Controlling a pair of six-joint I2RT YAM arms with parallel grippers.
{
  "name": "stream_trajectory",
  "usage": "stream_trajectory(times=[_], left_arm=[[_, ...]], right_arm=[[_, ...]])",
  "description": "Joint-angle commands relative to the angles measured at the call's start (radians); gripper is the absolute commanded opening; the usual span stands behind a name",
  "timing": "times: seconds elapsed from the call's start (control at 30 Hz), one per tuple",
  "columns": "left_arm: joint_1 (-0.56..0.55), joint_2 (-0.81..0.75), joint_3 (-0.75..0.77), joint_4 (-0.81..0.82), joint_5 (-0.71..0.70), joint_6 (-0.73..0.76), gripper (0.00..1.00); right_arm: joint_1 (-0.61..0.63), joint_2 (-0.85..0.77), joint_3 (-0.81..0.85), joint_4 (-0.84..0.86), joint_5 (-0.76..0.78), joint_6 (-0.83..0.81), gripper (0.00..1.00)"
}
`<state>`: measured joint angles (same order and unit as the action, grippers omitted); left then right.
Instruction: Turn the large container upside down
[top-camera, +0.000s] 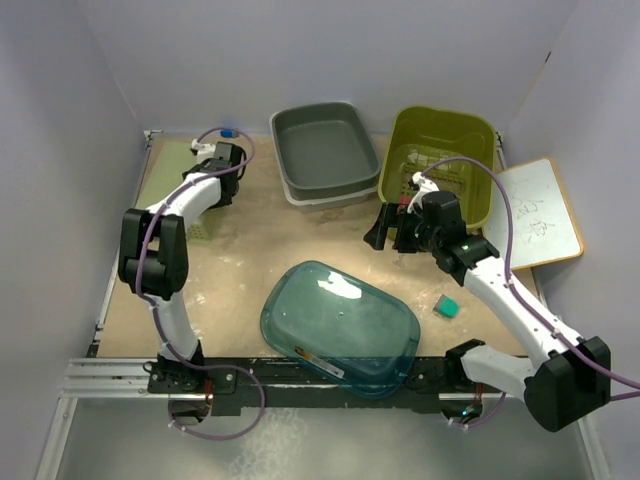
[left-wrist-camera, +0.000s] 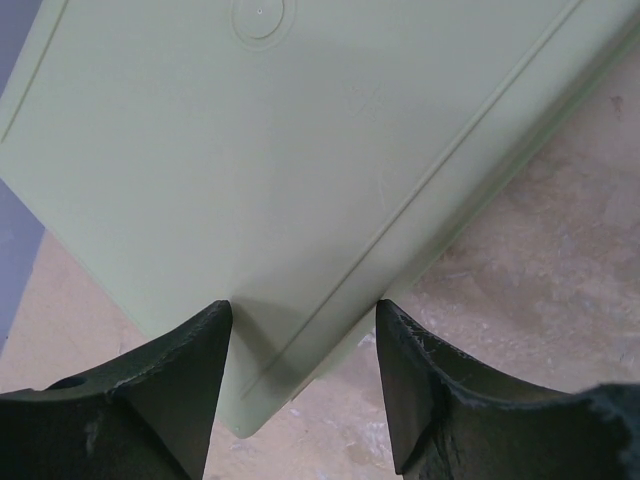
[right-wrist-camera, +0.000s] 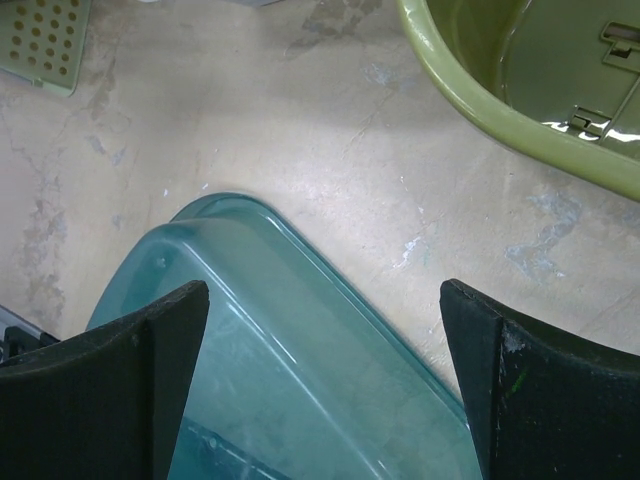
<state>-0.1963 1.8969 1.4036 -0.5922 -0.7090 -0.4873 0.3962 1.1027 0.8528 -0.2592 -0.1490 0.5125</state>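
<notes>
Closest to my right wrist lens are the dark fingers of the right gripper (right-wrist-camera: 322, 300), spread wide with nothing between them, hanging above the far rounded corner of the large teal container (right-wrist-camera: 300, 400). Only the overhead view gives me the whole tub: it lies on the table at the near edge, between the two arm bases, broad smooth face up (base-up, I think, though the translucent plastic makes that hard to confirm). Overhead also shows a grey tub (top-camera: 322, 150), an olive basket (top-camera: 440, 160) and a small teal block (top-camera: 447, 306); the block appears in neither wrist view. The left gripper (left-wrist-camera: 302, 310) sits at the far left, fingers moderately apart over the corner of a pale green panel (left-wrist-camera: 280, 150). Whether they touch it I cannot tell.
</notes>
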Motion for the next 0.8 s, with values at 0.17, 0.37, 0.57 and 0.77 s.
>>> stream_trajectory(times=[0.17,0.37,0.57,0.77], left_arm=[[0.051,0.059,0.091,0.025,0.075,0.068,0.56],[0.075,0.060,0.153,-0.003,0.109,0.078,0.57],[0.018,-0.127,0.150,-0.034,0.130,0.055,0.65],[-0.154,-0.324,0.122,-0.146,0.124,0.028,0.74]], right_arm=[[-0.003,-0.008,0.077,-0.012,-0.011,-0.011,1.00],[-0.003,-0.018,0.071,-0.014,-0.008,-0.005,1.00],[-0.003,-0.038,0.062,-0.019,0.014,-0.006,1.00],[-0.003,-0.026,0.060,0.004,0.002,0.002,1.00]])
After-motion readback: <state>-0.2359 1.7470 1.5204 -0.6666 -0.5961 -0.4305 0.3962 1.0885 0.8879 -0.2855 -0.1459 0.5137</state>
